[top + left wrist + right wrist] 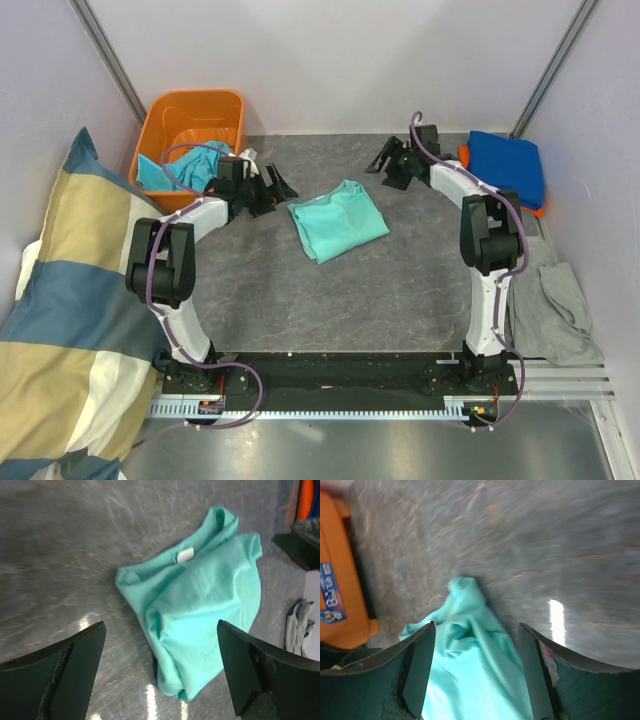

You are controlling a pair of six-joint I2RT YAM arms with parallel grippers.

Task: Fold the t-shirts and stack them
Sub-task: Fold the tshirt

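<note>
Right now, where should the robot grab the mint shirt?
Probably the mint t-shirt is best pinched at its collar edge by the white tag, coming down from above on the far side. The shirt lies flat and rumpled, and that rim shows uncovered.

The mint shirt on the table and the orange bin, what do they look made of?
The mint t-shirt: soft matte knit, likely cotton; it creases and slumps, and has a sewn neck label. The orange bin: rigid moulded plastic, it seems; smooth walls and a rounded rim.
</note>
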